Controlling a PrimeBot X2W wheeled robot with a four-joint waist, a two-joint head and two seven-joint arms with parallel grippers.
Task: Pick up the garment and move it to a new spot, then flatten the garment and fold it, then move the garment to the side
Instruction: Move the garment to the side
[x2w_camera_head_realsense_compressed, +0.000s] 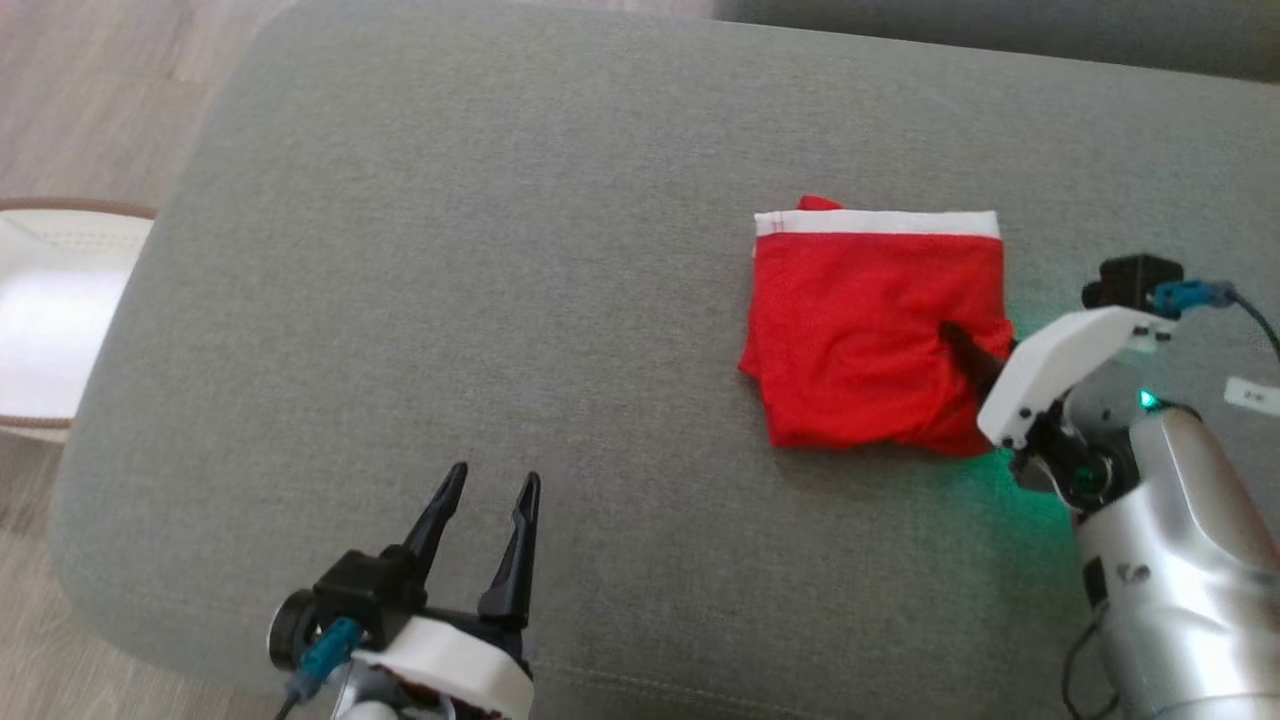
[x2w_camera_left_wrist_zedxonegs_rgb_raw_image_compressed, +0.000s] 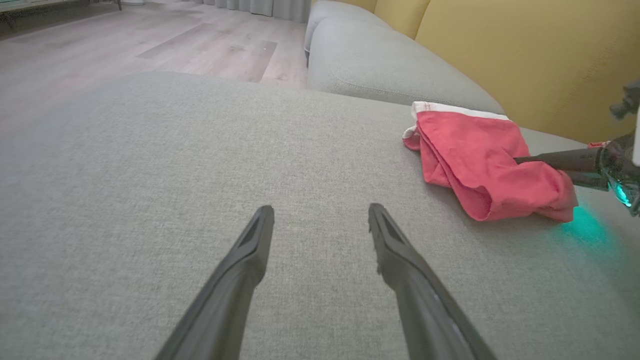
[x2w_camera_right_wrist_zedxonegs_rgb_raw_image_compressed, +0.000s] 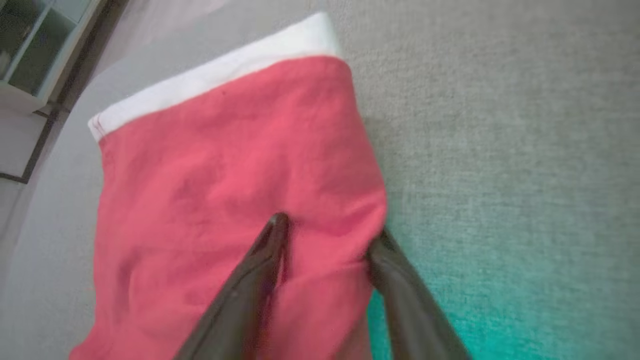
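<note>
The garment (x2w_camera_head_realsense_compressed: 870, 330) is red with a white waistband, folded into a rough square on the right part of the grey sofa cushion (x2w_camera_head_realsense_compressed: 450, 250). My right gripper (x2w_camera_head_realsense_compressed: 965, 348) reaches into its near right corner. In the right wrist view the right gripper (x2w_camera_right_wrist_zedxonegs_rgb_raw_image_compressed: 330, 225) has one finger lying on top of the garment (x2w_camera_right_wrist_zedxonegs_rgb_raw_image_compressed: 225, 165) and the other at the cloth's right edge, jaws apart with a bulge of fabric between them. My left gripper (x2w_camera_head_realsense_compressed: 497, 474) hovers open and empty over bare cushion at the lower left. The left wrist view has the left gripper (x2w_camera_left_wrist_zedxonegs_rgb_raw_image_compressed: 321, 210) well left of the garment (x2w_camera_left_wrist_zedxonegs_rgb_raw_image_compressed: 480, 155).
A white round object with a brown rim (x2w_camera_head_realsense_compressed: 40, 310) sits on the wooden floor left of the cushion. Yellow back cushions (x2w_camera_left_wrist_zedxonegs_rgb_raw_image_compressed: 525, 50) rise behind the garment, and a second grey cushion (x2w_camera_left_wrist_zedxonegs_rgb_raw_image_compressed: 375, 65) lies beyond. A shelf unit (x2w_camera_right_wrist_zedxonegs_rgb_raw_image_compressed: 30, 50) stands off the cushion's far edge.
</note>
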